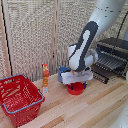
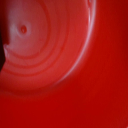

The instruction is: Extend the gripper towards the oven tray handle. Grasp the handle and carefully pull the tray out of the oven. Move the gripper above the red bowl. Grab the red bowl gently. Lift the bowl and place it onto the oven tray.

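The red bowl [image 1: 76,91] sits on the wooden table in the middle of the exterior view. My gripper [image 1: 76,83] is directly above it, its white block low over the rim and its fingers hidden against the bowl. They are fully open. The bowl's ribbed red inside [image 2: 55,55] fills the wrist view. On the exterior view's right stands the oven [image 1: 114,50], with the tray [image 1: 108,62] slid forward out of its mouth. I cannot pick out the oven tray handle along the tray's front edge.
The oven's drop-down door [image 1: 101,75] lies open below the tray. A large red wire basket [image 1: 19,97] stands at the exterior view's left, with an orange bottle [image 1: 45,77] next to it. A blue object [image 1: 63,70] is behind the gripper.
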